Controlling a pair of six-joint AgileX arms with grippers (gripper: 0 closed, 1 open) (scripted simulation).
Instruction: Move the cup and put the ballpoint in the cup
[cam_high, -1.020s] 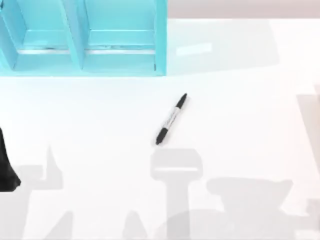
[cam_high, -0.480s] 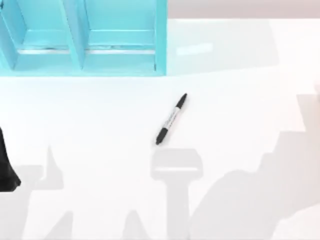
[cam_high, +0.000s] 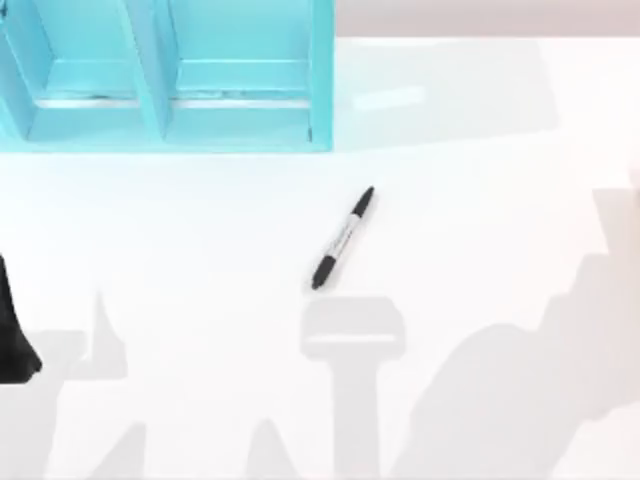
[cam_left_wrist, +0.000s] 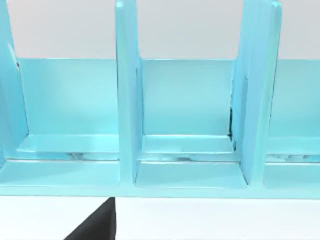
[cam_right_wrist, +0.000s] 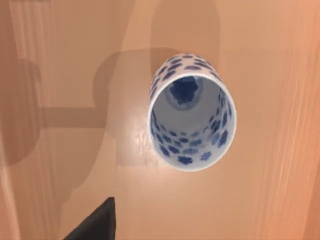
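The ballpoint lies flat near the middle of the white table, slanted, its black ends up-right and down-left and a grey barrel between them. In the right wrist view the blue-patterned white cup stands upright on a tan wooden surface, its empty mouth facing the camera. A dark part of my right gripper shows at that view's edge, below the cup and apart from it. My left arm is parked at the table's left edge, and a dark part of its gripper faces the shelf.
A teal shelf with upright dividers stands at the table's back left, and its compartments are bare. Grey arm shadows fall across the table's front and right.
The shadow at the table's front right has changed shape and spread toward the right edge. The ballpoint and the left arm have not moved.
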